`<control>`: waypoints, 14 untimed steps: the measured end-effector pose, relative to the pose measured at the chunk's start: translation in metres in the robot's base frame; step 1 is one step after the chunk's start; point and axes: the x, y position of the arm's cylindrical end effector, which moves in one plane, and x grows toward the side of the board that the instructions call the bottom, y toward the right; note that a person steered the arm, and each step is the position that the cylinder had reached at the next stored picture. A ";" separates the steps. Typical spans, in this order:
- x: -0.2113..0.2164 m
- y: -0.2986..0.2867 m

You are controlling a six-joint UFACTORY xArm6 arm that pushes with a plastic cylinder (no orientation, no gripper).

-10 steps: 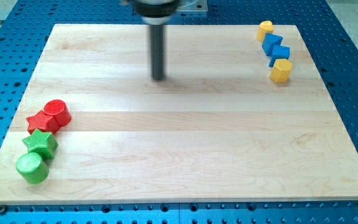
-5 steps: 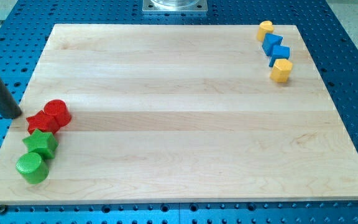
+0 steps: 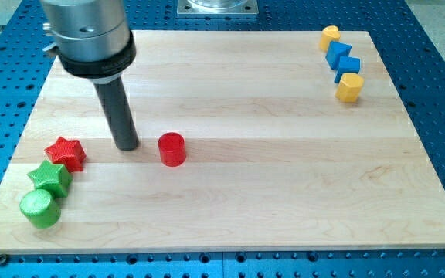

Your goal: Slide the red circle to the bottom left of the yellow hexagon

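The red circle (image 3: 172,149) lies on the wooden board, left of centre. My tip (image 3: 127,145) rests on the board just to its left, a small gap apart. The yellow hexagon (image 3: 349,87) sits far off at the view's upper right, at the lower end of a short column of blocks. The red circle is far to the left of and below the hexagon.
A red star (image 3: 66,153), a green star (image 3: 50,177) and a green circle (image 3: 39,208) cluster at the lower left. Two blue blocks (image 3: 337,53) (image 3: 348,66) and a small yellow block (image 3: 330,35) sit above the hexagon. The board's edges (image 3: 222,249) meet blue perforated table.
My tip swung from the board's top centre to the far left edge, then came right past the red star. The red circle has slid right, away from the star.
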 end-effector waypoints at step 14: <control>-0.008 0.348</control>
